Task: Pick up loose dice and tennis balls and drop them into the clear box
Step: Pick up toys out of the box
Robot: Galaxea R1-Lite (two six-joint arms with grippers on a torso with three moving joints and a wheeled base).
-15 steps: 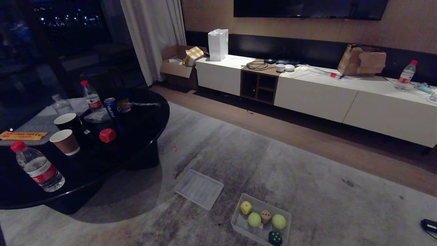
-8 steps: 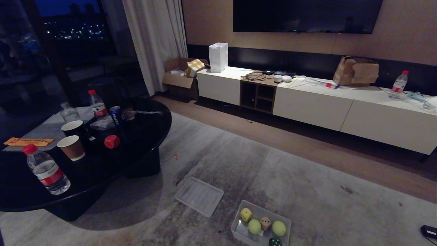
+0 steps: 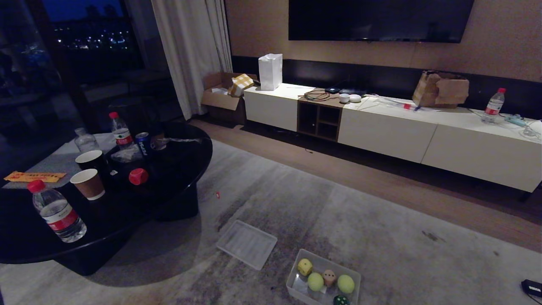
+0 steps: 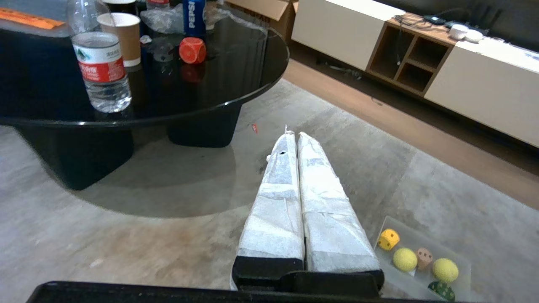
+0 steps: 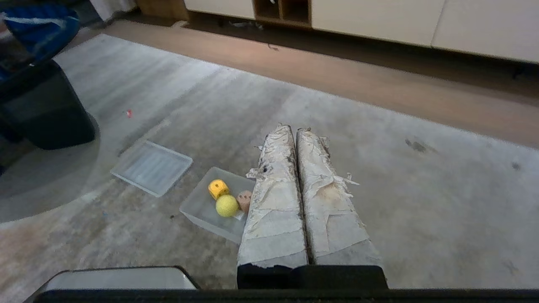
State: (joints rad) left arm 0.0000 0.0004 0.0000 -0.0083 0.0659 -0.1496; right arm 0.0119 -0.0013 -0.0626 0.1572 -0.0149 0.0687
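On the rug (image 3: 381, 237) I see the box (image 3: 296, 275) holding two balls and three dice. A red die (image 3: 138, 176) sits on the worktop (image 3: 169, 169). Left gripper (image 4: 292, 134) and right gripper (image 5: 290, 128): fingers closed, empty.

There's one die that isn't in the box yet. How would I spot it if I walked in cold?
Find the round black coffee table on the left side of the room. Among the bottles and paper cups on top of it sits the red die, just in front of the blue soda can. It is the only red cube there; the other dice lie in the clear box on the carpet.
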